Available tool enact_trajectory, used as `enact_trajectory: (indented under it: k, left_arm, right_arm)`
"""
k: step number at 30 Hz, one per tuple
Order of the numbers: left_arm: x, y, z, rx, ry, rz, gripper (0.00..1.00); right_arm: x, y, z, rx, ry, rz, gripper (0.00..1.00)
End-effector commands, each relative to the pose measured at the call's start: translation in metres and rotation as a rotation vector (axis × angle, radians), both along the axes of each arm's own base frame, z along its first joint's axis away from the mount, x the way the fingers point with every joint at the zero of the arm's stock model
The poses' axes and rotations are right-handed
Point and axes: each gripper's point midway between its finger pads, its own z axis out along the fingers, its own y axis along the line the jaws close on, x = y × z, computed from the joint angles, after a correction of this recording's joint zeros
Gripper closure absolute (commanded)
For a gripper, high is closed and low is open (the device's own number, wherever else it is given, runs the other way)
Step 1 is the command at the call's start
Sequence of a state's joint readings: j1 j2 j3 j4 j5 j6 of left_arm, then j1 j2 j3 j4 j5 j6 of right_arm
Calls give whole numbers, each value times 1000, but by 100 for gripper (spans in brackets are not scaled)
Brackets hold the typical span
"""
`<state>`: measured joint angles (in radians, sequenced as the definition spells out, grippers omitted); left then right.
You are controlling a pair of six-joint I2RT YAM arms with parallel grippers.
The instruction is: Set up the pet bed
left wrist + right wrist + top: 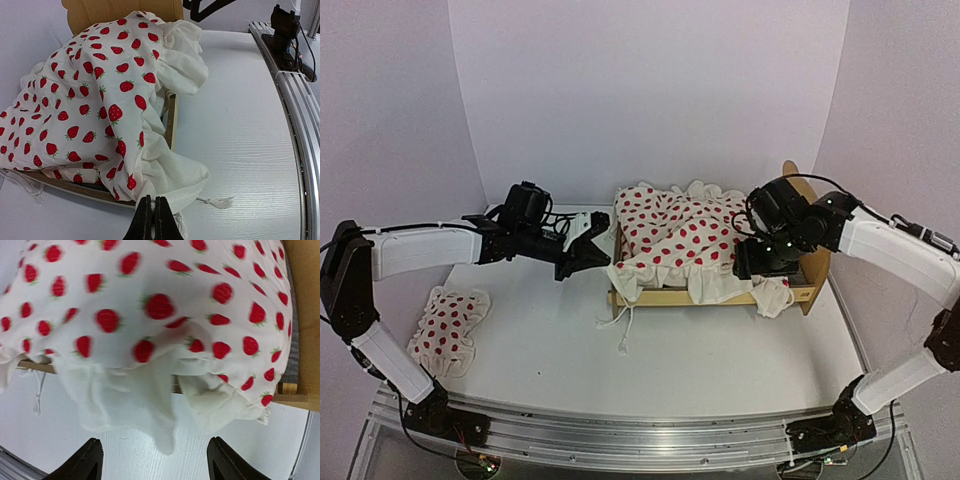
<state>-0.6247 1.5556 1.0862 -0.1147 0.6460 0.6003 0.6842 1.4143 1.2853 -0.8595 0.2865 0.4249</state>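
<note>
White walls close in a pale worktop (540,340), and toward its back right stands the pet bed (670,297), a light wooden frame with its headboard at the right end. One strawberry-print cloth (680,235) is heaped over it in bunched folds. Its plain ruffle spills past the front rail onto the worktop, and only a narrow strip of grey mattress pad (295,345) shows by the headboard. One matching pillow (448,325) lies far off at the left of the worktop, well apart from the bed. So the job looks about half done: the cloth is on the frame but not spread flat, and the pillow has not yet been placed. The left hand (151,220) sits at the cloth's hem at the foot end with its fingers pressed together; whether a bit of fabric is caught between them cannot be told. The right hand (155,452) hangs over the front edge near the headboard, fingers spread wide and holding nothing. The count is one bed, one cloth, one pillow and two hands.
</note>
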Motion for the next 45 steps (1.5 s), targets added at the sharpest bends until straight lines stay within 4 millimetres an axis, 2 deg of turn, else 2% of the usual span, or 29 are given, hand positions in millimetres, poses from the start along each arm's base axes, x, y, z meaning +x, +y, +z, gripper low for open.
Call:
enact_trajectory:
  k: [1, 3, 5, 8, 12, 15, 21, 25, 28, 32, 36, 39, 42, 45]
  left_arm:
    - [-4, 0, 22, -55, -47, -11, 100]
    - [-3, 0, 22, -55, -52, -7, 100]
    - [-3, 0, 23, -58, -57, -5, 100]
    - [-4, 0, 24, -62, -60, -8, 100]
    - [-5, 0, 24, -70, -65, -9, 100]
    - [-5, 0, 26, -75, -65, -9, 100]
    - [-4, 0, 27, -80, -74, -9, 100]
    - [-5, 1, 26, -79, -74, -7, 100]
    - [-6, 1, 26, -80, -74, -7, 100]
    - [-5, 2, 26, -79, -78, -1, 100]
    - [-5, 3, 27, -77, -83, 7, 100]
    - [-4, 4, 27, -76, -87, 12, 100]
    - [-2, 4, 28, -76, -92, 18, 100]
    - [-2, 4, 27, -71, -94, 21, 100]
  right_arm:
    - [-1, 62, 18, 75, -181, 84, 29]
    - [0, 99, 8, 133, -177, 109, 29]
    - [4, 127, 5, 160, -186, 124, 27]
    - [17, 147, -13, 159, -168, 93, 23]
    - [37, 154, -34, 89, -195, 54, 22]
    - [51, 157, -40, 74, -216, 30, 24]
    - [68, 158, -62, 85, -208, -25, 38]
    - [78, 151, -71, 64, -224, -63, 56]
    - [83, 144, -76, 58, -221, -78, 80]
    - [80, 145, -64, 75, -224, -37, 100]
    - [69, 147, -30, 135, -243, 39, 100]
    - [52, 152, -3, 206, -227, 125, 100]
    - [32, 154, 8, 257, -164, 183, 100]
    - [10, 156, 5, 284, -65, 233, 100]
